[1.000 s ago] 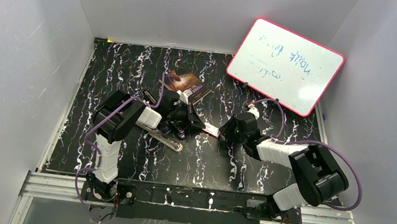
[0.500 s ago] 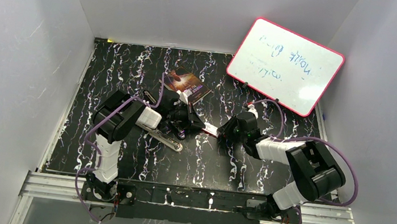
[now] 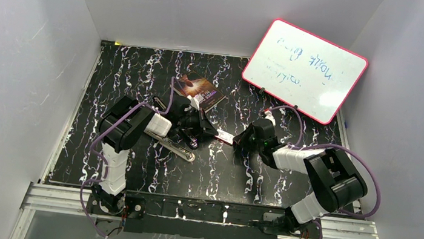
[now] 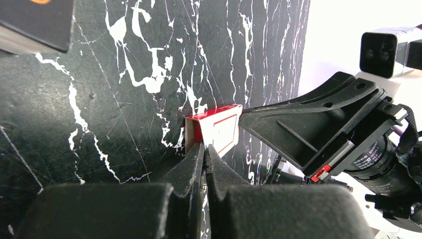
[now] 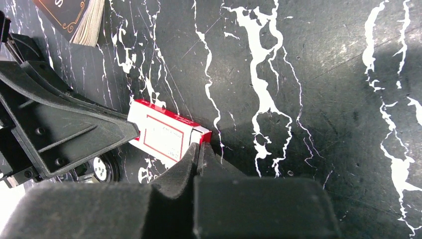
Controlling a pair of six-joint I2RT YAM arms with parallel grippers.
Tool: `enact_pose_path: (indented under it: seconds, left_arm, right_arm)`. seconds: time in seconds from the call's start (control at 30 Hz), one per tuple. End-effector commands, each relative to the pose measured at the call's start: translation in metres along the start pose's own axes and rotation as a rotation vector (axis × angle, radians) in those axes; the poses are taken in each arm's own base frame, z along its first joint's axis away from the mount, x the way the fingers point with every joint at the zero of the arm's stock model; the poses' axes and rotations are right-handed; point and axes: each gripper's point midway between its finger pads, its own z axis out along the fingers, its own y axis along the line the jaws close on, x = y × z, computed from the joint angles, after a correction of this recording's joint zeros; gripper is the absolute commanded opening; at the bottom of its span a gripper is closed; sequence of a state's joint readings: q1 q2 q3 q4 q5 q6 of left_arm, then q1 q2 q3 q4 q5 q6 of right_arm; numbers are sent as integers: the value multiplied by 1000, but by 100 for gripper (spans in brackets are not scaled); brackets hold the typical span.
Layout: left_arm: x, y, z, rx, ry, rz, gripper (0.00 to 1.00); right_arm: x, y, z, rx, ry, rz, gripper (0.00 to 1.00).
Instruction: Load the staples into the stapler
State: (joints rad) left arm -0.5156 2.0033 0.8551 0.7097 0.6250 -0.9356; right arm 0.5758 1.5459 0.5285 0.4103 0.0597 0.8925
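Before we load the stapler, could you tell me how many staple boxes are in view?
1. The box is held between the two grippers: the left gripper pinches one end, the right gripper the other. More may be hidden beneath them.

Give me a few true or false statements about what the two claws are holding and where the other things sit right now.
1. The left claw and the right claw each pinch one end of the white-and-red box. True.
2. The stapler is held in the right claw. False: it lies on the table, next to the left arm.
3. The whiteboard lies flat in the middle of the table. False: it stands tilted at the far right corner.
4. A book lies on the table beyond the left claw. True.
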Motion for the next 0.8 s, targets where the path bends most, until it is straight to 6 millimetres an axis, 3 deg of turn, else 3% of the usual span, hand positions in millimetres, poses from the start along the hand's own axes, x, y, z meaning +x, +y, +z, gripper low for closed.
enact_pose_path:
  seconds: [0.0,0.67,0.77]
  left_arm:
    - [-10,-24,-7,47,-35,51,0]
    - [-27,-25,-14,50,-63,52,0]
    - [-27,-24,-13,51,-60,51,0]
  right_arm:
    - [8,-14,2,50,23,-18,0]
    - [-11,-53,-22,146,-41,-33,0]
    - [-14,-50,-24,119,-43,-43,0]
